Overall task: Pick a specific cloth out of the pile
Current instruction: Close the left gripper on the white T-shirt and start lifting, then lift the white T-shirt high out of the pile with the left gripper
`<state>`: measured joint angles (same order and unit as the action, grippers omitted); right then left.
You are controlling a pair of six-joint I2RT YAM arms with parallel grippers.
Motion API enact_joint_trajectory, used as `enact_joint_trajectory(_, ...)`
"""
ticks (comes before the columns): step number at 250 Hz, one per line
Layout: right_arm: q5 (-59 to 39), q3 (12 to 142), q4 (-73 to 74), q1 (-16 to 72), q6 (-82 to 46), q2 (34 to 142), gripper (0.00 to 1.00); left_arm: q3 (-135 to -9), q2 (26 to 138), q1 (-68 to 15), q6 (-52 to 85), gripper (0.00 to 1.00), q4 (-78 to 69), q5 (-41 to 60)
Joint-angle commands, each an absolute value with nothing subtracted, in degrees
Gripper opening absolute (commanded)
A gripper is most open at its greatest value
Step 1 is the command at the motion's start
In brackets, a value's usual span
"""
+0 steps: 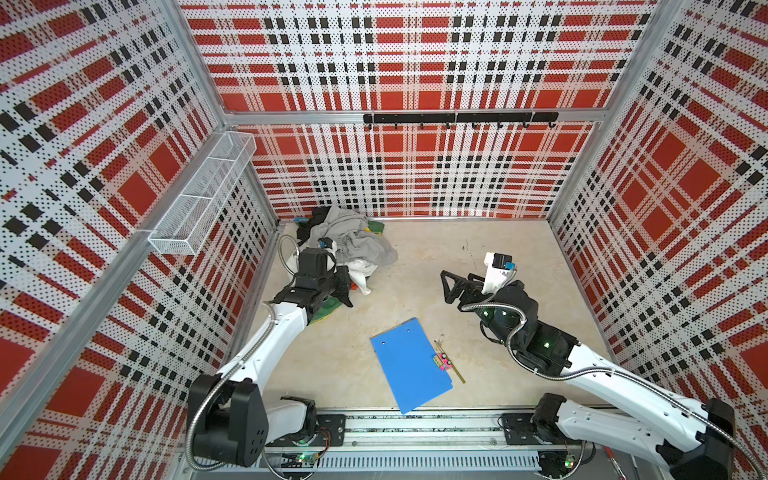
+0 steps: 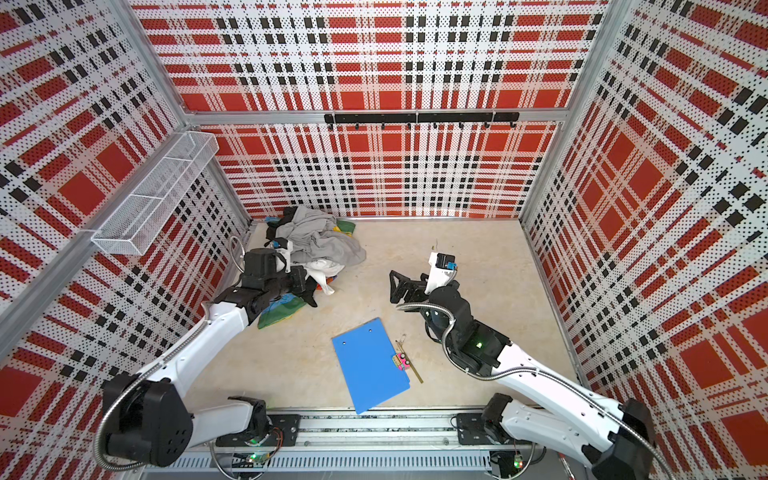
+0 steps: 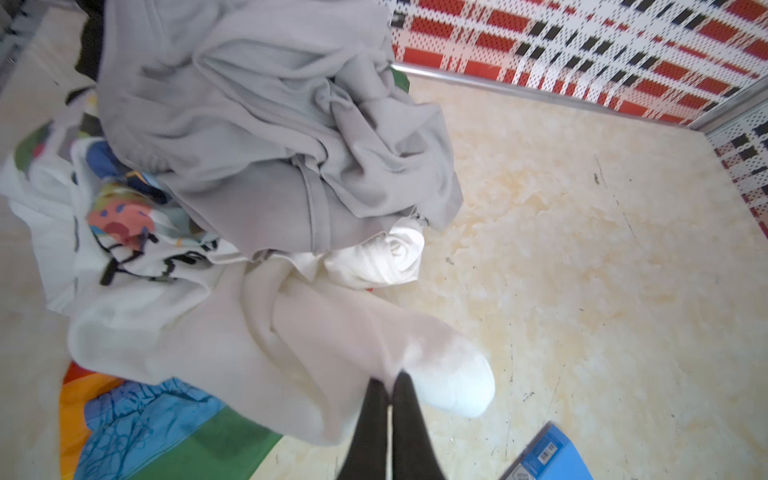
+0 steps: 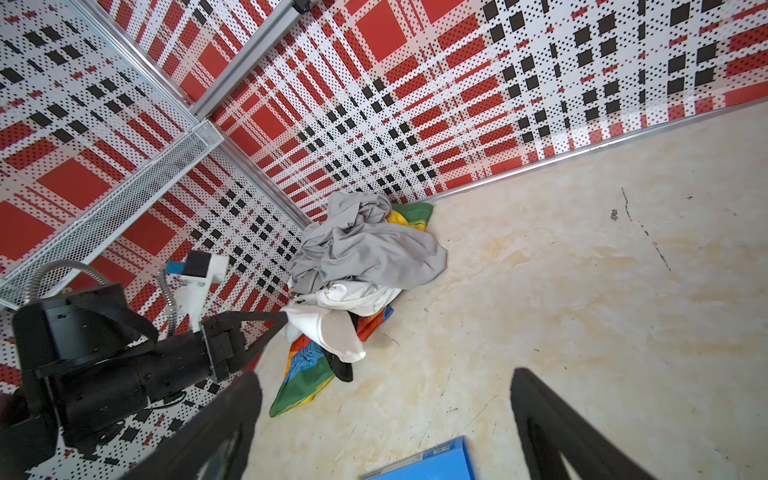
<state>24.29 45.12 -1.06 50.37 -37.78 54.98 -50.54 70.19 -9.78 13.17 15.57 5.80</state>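
The pile of mixed garments lies in the far left corner, with a grey garment on top. The cloth, a white T-shirt with black lettering and a colourful cartoon print, sticks out from under the grey one at the pile's near side. My left gripper is shut on a fold of this white cloth. My right gripper hangs open over bare floor, apart from the pile.
A blue clipboard lies near the front, a small pink item and a ruler beside it. A green-yellow cloth spreads under my left wrist. A wire basket hangs on the left wall, a hook rail on the back wall.
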Motion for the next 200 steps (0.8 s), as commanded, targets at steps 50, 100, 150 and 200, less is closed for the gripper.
enact_joint_trajectory(50, 25.2, 44.8, 0.9, 51.6, -38.4, 55.2, 1.0, -47.8, 58.2, -8.1, 10.4, 0.0, 6.2, 4.7)
enact_joint_trajectory(100, 26.0, 45.2, 0.2, 52.2, -38.2, 55.4, 1.0, -47.0, 53.2, -6.0, 10.1, 0.0, 5.2, 2.4)
enact_joint_trajectory(150, 26.3, 45.3, 0.3, 52.6, -38.3, 55.7, 1.0, -50.4, 49.1, -5.0, 10.9, 0.0, 5.4, -2.7)
enact_joint_trajectory(200, 26.1, 45.9, 0.5, 53.0, -38.4, 57.1, 1.0, -55.2, 48.9, -5.0, 11.5, 0.0, 2.6, -4.1)
